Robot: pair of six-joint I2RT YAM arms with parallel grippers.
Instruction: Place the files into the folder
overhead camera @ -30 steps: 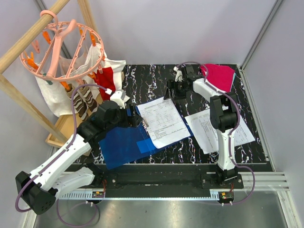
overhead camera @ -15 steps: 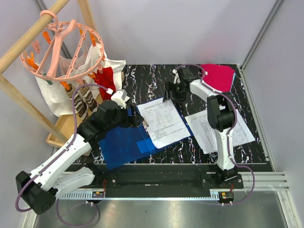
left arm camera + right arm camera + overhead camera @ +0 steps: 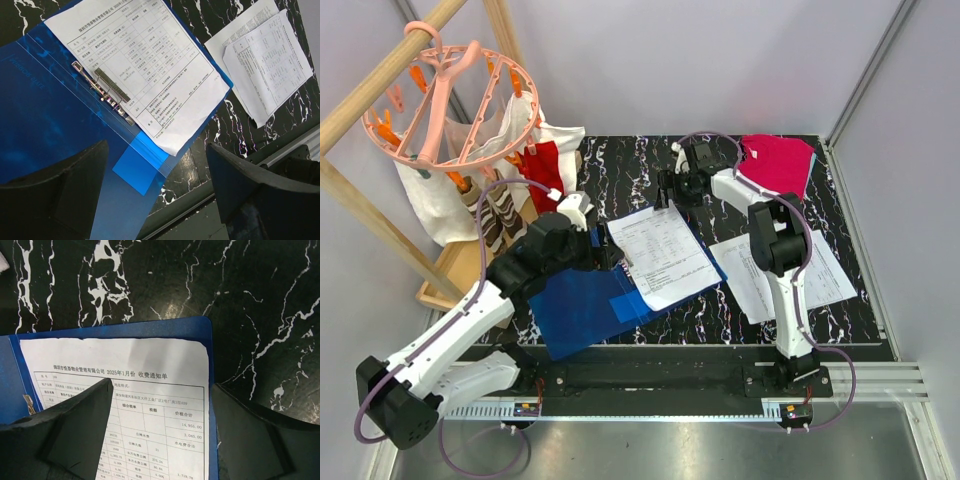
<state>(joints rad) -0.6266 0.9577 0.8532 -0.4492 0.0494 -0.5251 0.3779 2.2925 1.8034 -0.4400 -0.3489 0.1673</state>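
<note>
The blue folder (image 3: 575, 305) lies open on the black marbled table, with a metal clip (image 3: 102, 92) along its spine. One printed sheet of the files (image 3: 665, 255) rests on its right half. Two more sheets (image 3: 752, 280) lie loose on the table to the right. My left gripper (image 3: 607, 250) hovers open over the folder (image 3: 40, 115), above its spine, holding nothing. My right gripper (image 3: 670, 185) stands open over the far edge of the sheet (image 3: 125, 365) and the folder's far corner (image 3: 211, 390). Nothing sits between its fingers.
A pink folded cloth (image 3: 780, 162) lies at the table's far right corner. A pink round drying hanger (image 3: 450, 100) hangs from a wooden frame at the left, with clothes (image 3: 510, 195) below it beside the folder. The frame's walls close in at the right.
My right gripper has moved left along the far edge of the sheet and opened wider. The left arm has barely shifted.
</note>
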